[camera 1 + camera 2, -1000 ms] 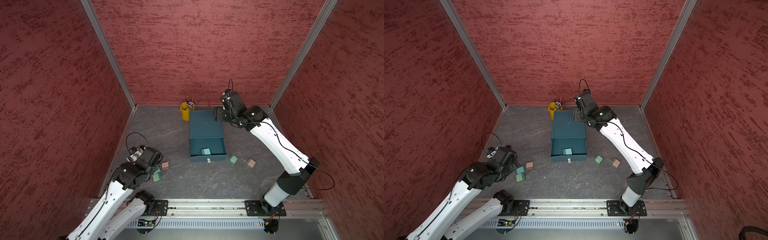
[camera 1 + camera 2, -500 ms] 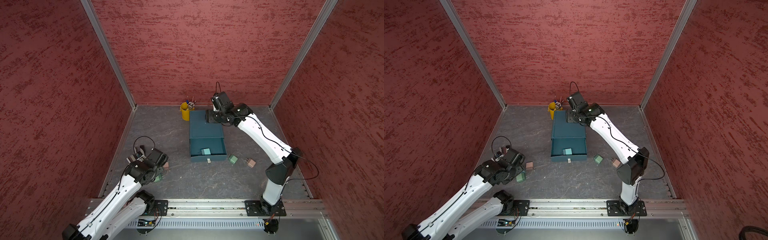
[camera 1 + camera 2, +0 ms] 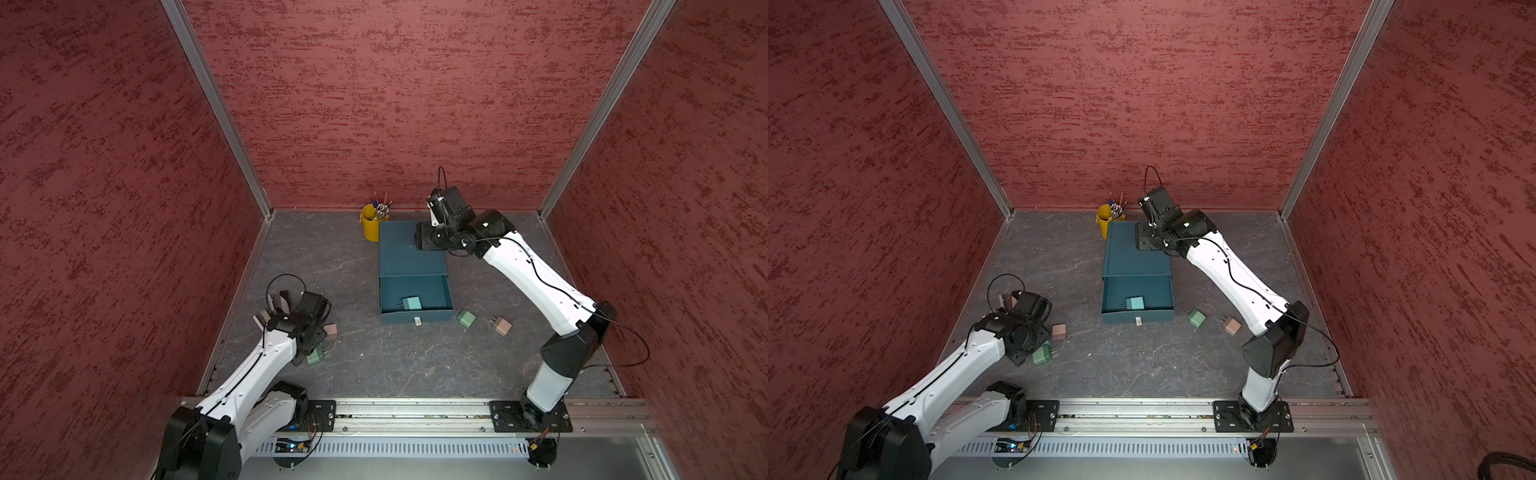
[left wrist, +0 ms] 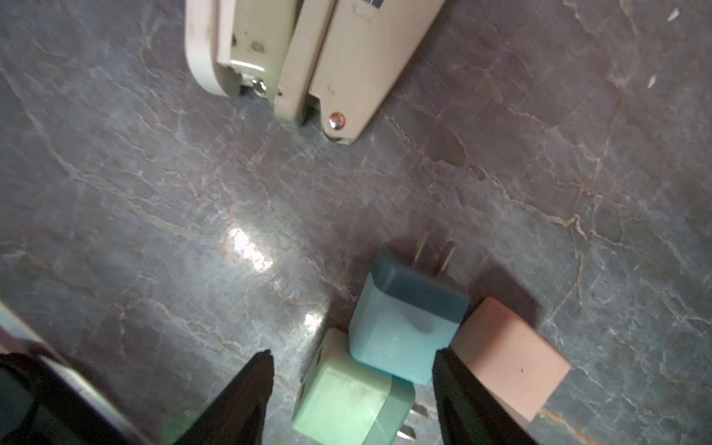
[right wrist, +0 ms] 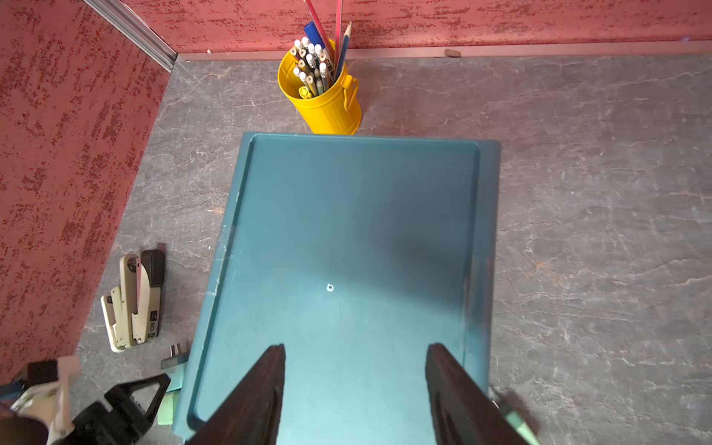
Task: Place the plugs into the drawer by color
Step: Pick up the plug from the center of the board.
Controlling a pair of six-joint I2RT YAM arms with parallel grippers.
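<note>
Left wrist view shows the left gripper [image 4: 352, 352] open over the teal plug [image 4: 404, 327], likely lining up a grab, while the right gripper [image 5: 355, 346] hangs open and empty above the drawer [image 5: 346, 231].

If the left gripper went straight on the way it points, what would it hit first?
Probably the teal plug between the open jaws of the left gripper, with the green plug right beside it; depth is unclear.
</note>
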